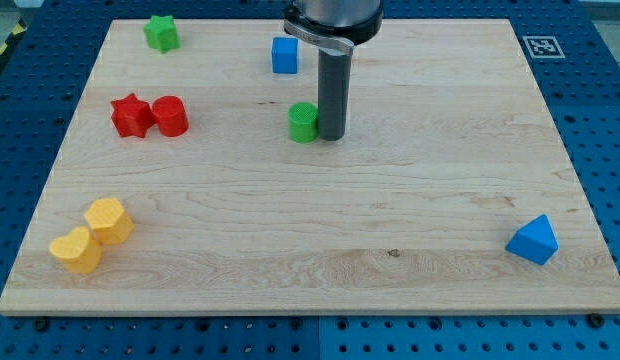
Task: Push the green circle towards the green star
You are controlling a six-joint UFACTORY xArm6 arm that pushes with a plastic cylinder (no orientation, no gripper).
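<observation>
now my tip (331,136) touches upright green circle (304,122), its right side.

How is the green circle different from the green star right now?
The green circle is round and sits mid-board, touching my tip on its right side. The green star has points and stands alone near the view's top left, far from my tip. Both are small green blocks.

Pale matt wooden board (410,200); ridged plastic green circle (303,122).
</observation>
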